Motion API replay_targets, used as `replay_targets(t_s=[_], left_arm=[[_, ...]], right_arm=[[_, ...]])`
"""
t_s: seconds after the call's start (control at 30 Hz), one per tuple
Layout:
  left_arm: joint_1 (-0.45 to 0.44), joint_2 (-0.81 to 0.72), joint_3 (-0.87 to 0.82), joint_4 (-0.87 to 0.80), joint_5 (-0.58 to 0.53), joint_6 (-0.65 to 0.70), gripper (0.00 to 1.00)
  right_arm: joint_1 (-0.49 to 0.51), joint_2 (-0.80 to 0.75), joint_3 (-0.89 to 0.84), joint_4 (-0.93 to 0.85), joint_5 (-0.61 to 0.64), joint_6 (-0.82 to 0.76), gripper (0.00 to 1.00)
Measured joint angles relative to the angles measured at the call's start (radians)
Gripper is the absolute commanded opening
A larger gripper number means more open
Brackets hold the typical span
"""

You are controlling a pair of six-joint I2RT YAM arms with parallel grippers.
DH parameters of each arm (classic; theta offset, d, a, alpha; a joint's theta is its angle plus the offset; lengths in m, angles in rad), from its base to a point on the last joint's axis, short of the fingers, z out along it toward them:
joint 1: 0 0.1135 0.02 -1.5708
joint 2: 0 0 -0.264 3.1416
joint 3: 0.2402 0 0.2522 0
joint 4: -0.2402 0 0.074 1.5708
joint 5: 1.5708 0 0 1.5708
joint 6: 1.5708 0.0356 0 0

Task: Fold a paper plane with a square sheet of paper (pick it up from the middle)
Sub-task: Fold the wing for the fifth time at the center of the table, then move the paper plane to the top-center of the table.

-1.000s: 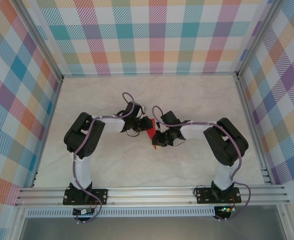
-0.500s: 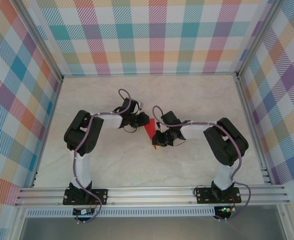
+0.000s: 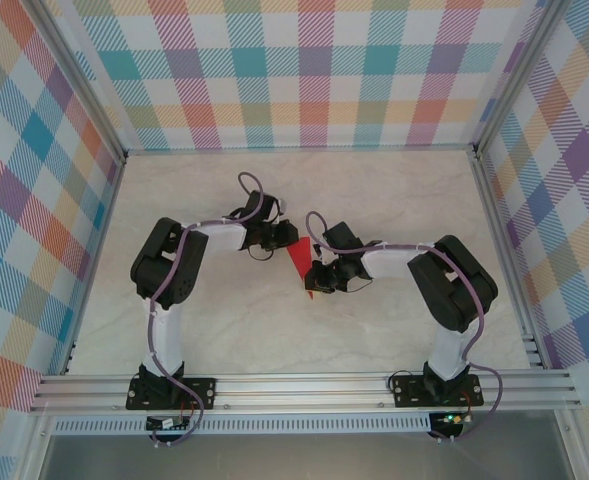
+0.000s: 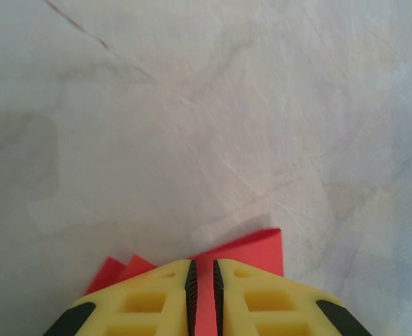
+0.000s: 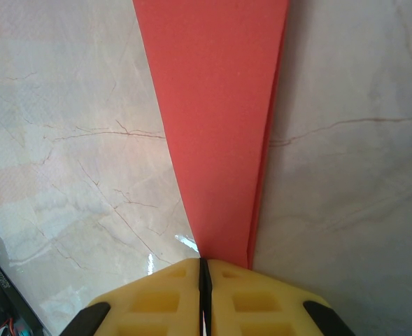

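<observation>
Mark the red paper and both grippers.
red paper (image 5: 216, 126), right wrist view, middle of the folded strip.
left gripper (image 4: 203, 267), left wrist view, between its yellow fingertips.
right gripper (image 5: 203, 263), right wrist view, between its yellow fingertips.

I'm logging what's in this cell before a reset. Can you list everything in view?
paper: one, red, folded into a narrow wedge, mid-table between the grippers
table: one, pale marble, under everything
walls: three, pastel plaid, at left, back and right
rail: one, silver, along the near edge, carrying the arm bases
left arm: one, black and white, near left
right arm: one, black and white, near right
left gripper: one, yellow and black, shut on the paper's wide end
right gripper: one, yellow and black, shut on the paper's narrow end
</observation>
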Motion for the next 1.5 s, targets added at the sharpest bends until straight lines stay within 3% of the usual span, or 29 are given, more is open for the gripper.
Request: replay_targets(t_s=[0.2, 0.33, 0.67, 0.9, 1.0, 1.2, 1.5], left_arm=[[0.059, 0.000, 0.010, 0.002, -0.075, 0.026, 0.20], [0.084, 0.000, 0.024, -0.005, -0.136, 0.043, 0.23], [0.089, -0.150, -0.011, -0.065, -0.220, 0.054, 0.44], [0.074, -0.288, -0.070, -0.111, -0.243, 0.043, 0.69], [0.045, -0.304, -0.073, -0.151, -0.252, 0.034, 0.73], [-0.081, -0.309, -0.068, -0.282, -0.338, 0.002, 0.69], [-0.277, -0.253, 0.023, -0.433, -0.500, -0.059, 0.70]], right_arm=[[0.000, -0.002, 0.000, 0.003, 0.000, 0.002, 0.12], [0.003, -0.012, -0.004, 0.011, 0.003, 0.008, 0.19], [0.010, -0.173, -0.005, -0.044, 0.140, 0.059, 0.62], [-0.003, -0.377, -0.007, -0.068, 0.343, 0.061, 0.77], [-0.020, -0.414, -0.030, -0.077, 0.427, 0.074, 0.85], [-0.061, -0.431, -0.109, -0.111, 0.561, 0.122, 0.99], [-0.108, -0.432, -0.179, -0.129, 0.632, 0.169, 1.00]])
